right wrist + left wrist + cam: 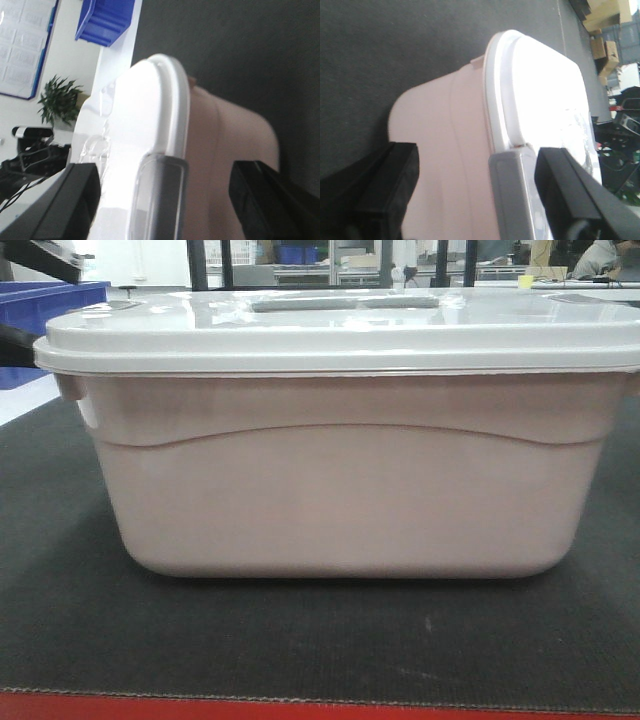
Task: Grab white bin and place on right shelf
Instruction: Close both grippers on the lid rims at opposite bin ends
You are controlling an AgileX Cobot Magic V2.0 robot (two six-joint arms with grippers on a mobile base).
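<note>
My left pincer [477, 197] is spread wide, its two black fingers [390, 190] at the bottom corners of the wrist view. One end of the white bin [330, 490] fills the gap between them. One finger sits by the pinkish underside, the other by the bright lid [330, 335]. I cannot tell whether either finger touches the plastic. A grey latch [512, 195] clamps over the lid's rim right in the middle of that gap.

My right pincer [167, 202] is just as wide apart at the bin's other end, one dark finger on the lid side and one on the body side. A second grey clip [160, 200] lies between them, wrapped over the rim. Here too I cannot make out any contact.

The bin stands upright and level on the black tabletop [320, 640], with its lid closed. It sits close to the near edge, where a red strip [320, 708] runs along the front. In the front view it spans nearly the whole width. A recessed grey handle [345, 302] lies in the top of the lid, and the wall below carries a shallow curved step.

Further out, a blue crate [45, 310] stands behind the bin's left corner. In the right wrist view a potted plant [59, 100] shows past the lid, below a board of printed sheets [25, 45] on a pale wall. Past the tabletop in the left wrist view are cardboard boxes [605, 50] — stacked, small and blurred.
</note>
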